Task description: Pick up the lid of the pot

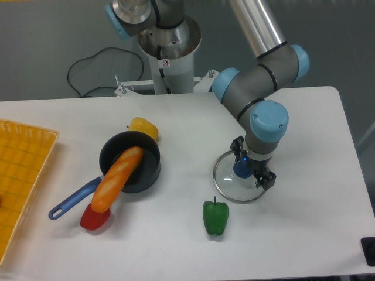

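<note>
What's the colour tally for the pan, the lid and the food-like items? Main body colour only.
Black: 1 (pan)
Clear: 1 (lid)
Orange: 1 (long item, partly over the pan)
Yellow: 1 (item behind the pan)
Red: 1 (item by the pan handle)
Green: 1 (pepper)
Total: 6

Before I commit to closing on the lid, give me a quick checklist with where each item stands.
1. Gripper open: ok, its fingertips are apart.
2. Pot lid lying flat on the table: ok.
3. Blue knob squarely between the fingertips: cannot tell, one view leaves the depth unclear.
4. Lid gripped: not ok, the fingers have not closed on it.
5. Green pepper off the lid: ok, it lies beside it.
6. Black pan away from the lid: ok.
</note>
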`<state>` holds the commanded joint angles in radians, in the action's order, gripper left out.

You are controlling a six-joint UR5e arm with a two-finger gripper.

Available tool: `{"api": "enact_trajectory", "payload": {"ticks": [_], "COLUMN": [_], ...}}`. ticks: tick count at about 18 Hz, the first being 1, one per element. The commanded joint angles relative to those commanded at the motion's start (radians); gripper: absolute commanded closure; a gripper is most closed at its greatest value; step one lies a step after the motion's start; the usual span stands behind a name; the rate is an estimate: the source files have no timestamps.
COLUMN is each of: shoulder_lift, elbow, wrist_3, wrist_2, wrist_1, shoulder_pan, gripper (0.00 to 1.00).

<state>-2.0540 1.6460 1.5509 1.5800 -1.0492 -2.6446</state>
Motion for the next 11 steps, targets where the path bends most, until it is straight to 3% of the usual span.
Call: {"api": "enact_trajectory", "payload": {"ticks": [11], "shoulder_lift": [0.002], "elbow": [0.025], "wrist_3": [-0.009], "wrist_2": [-0.003], "wrist_1": [0.002], "shoulder_pan": [-0.018], "gripper": [0.00]}}
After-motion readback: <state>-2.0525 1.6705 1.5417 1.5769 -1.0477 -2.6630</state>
